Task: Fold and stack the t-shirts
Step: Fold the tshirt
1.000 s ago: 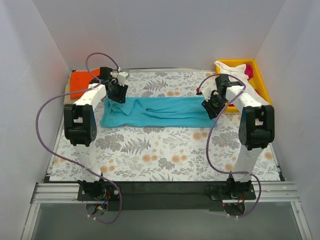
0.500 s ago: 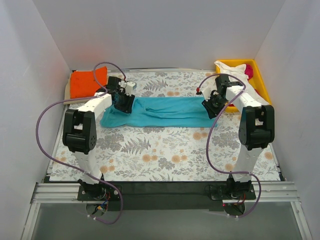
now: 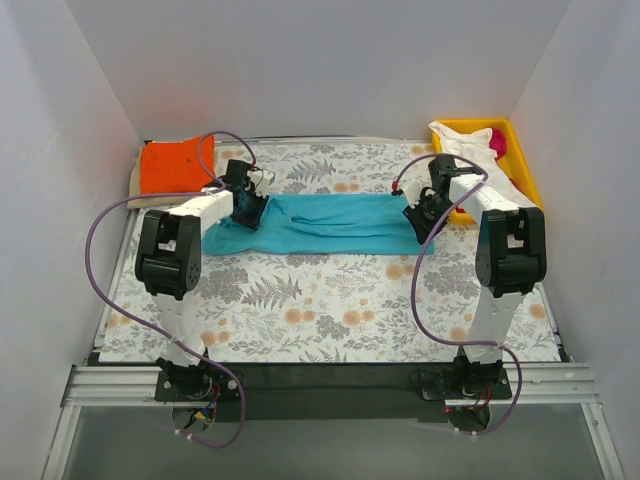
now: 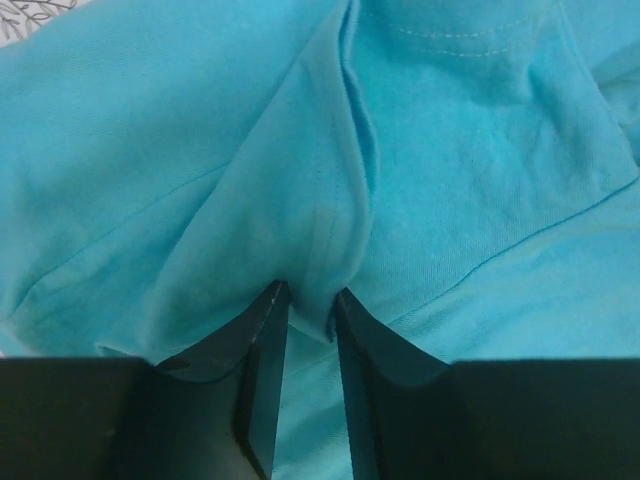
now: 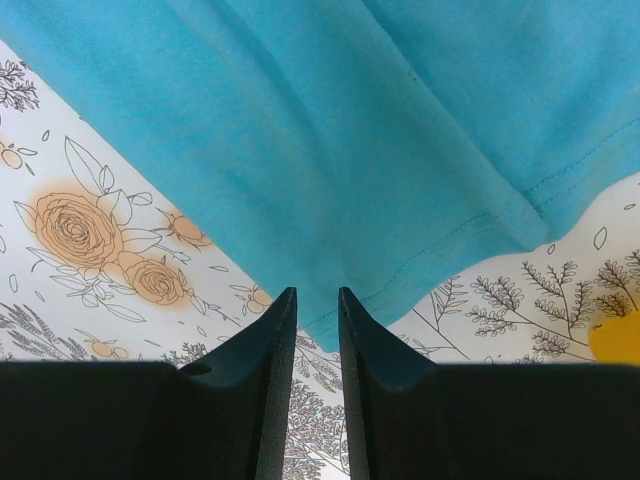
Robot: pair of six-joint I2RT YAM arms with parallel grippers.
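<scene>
A teal-blue t-shirt point(image 3: 330, 222) lies folded into a long strip across the middle of the floral table cloth point(image 3: 330, 300). My left gripper point(image 3: 248, 208) is down on its left part and closing on a raised fold of the teal cloth point(image 4: 330, 220), which is not yet pinched between my fingertips point(image 4: 275, 310). My right gripper point(image 3: 420, 218) is at the shirt's right end, part open over the hem corner point(image 5: 330, 315) of the teal shirt point(image 5: 350, 120). An orange t-shirt point(image 3: 175, 165) lies folded at the back left. White point(image 3: 462, 138) and magenta point(image 3: 497, 143) shirts lie in the tray.
A yellow plastic tray point(image 3: 522, 170) stands at the back right, just beyond my right arm. White walls close in the back and both sides. The purple cables loop beside each arm.
My left gripper has moved right and nearer, away from the orange shirt and onto the teal shirt's left part. My right gripper has barely moved.
</scene>
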